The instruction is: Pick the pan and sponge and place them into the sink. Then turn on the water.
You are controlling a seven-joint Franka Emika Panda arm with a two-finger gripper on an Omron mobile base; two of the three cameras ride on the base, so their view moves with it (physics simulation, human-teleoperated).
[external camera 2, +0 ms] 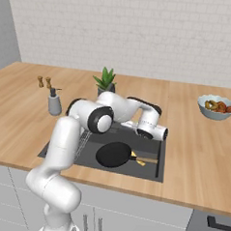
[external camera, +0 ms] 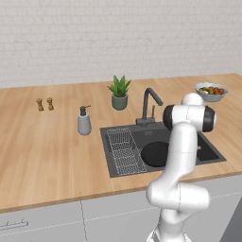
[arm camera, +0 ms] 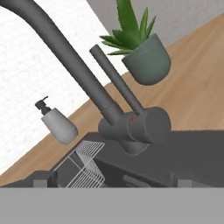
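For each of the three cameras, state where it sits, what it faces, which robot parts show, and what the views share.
Left base view: behind the arm's left, looking down at the sink; white arm at lower right.
Right base view: behind its right, over the pan in the basin; arm at lower left.
Hand view: on the hand, tilted, close on the faucet; dark fingertips low, end effector open.
Shared: plant, soap dispenser, sink.

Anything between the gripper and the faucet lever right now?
Nothing visible. In the hand view the open gripper looks straight at the faucet, its lever rising clear just ahead. The potted plant and soap dispenser stand behind, off to either side. The pan already lies in the sink.
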